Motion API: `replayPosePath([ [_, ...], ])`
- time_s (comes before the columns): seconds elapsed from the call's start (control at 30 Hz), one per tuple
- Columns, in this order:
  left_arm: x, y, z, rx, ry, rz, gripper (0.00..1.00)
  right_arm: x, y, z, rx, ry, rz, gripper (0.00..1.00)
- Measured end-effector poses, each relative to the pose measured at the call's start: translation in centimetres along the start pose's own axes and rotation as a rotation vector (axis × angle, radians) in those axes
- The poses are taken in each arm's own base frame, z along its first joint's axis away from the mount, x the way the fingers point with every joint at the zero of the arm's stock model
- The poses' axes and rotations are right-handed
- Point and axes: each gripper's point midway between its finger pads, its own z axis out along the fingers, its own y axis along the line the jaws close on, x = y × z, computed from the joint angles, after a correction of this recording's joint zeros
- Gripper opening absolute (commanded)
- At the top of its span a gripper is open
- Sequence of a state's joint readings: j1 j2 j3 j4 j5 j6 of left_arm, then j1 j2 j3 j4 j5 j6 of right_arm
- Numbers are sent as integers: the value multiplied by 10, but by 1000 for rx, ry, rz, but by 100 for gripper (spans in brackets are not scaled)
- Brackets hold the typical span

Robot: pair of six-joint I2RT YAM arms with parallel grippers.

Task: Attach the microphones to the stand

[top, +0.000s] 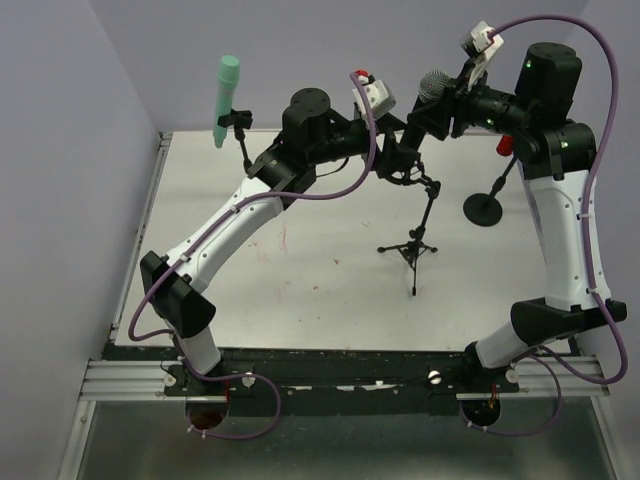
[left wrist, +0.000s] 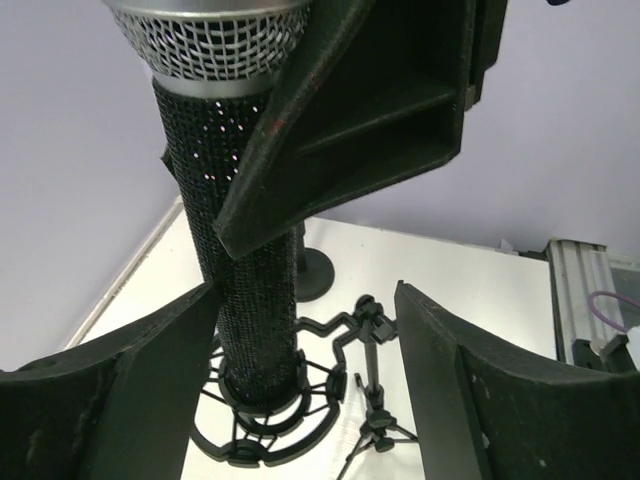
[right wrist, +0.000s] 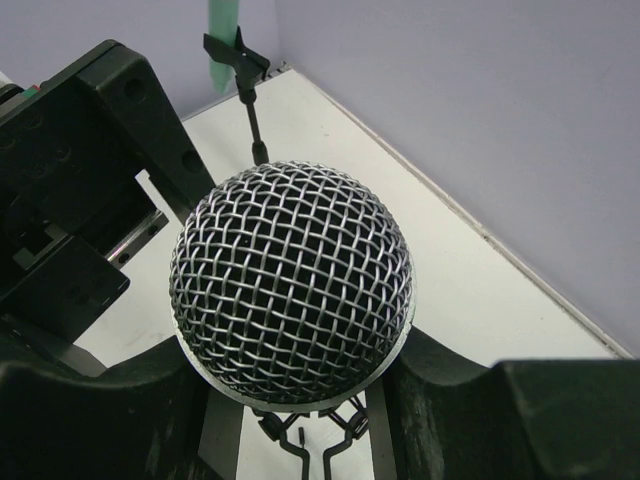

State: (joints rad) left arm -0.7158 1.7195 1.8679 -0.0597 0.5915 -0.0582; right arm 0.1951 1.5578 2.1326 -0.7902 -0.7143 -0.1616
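The black microphone (top: 432,88) with its silver mesh head (right wrist: 292,295) stands upright, my right gripper (top: 445,108) shut on it just below the head. Its black body (left wrist: 250,300) reaches down into the ring mount (left wrist: 268,425) of the small tripod stand (top: 412,250). My left gripper (top: 398,152) is open, its fingers (left wrist: 150,380) on either side of the body just above the mount. The mint-green microphone (top: 227,100) sits in a clip stand at the back left. The red microphone (top: 506,146) shows partly behind my right arm, above a round-base stand (top: 484,208).
Purple walls close the table (top: 300,290) at the back and sides. The green microphone's clip (right wrist: 236,55) stands near the back left corner. The tripod's legs (left wrist: 375,435) spread on the table between my arms. A metal rail (top: 330,380) runs along the near edge.
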Motion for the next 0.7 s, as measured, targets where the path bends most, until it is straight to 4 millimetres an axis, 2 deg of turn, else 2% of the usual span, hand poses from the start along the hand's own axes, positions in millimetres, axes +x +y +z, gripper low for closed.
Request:
replayPosePath([
  [0.27, -2, 11, 4, -58, -8, 22, 85, 7, 10, 1, -40, 24, 28, 12],
  [0.53, -5, 11, 11, -30, -20, 38, 81, 9, 13, 1, -55, 29, 35, 12],
  [0.6, -1, 10, 13, -16, -14, 33, 78, 10, 14, 1, -59, 30, 36, 12],
  [0.7, 5, 9, 16, -1, -6, 23, 62, 11, 16, 2, -73, 31, 39, 12],
])
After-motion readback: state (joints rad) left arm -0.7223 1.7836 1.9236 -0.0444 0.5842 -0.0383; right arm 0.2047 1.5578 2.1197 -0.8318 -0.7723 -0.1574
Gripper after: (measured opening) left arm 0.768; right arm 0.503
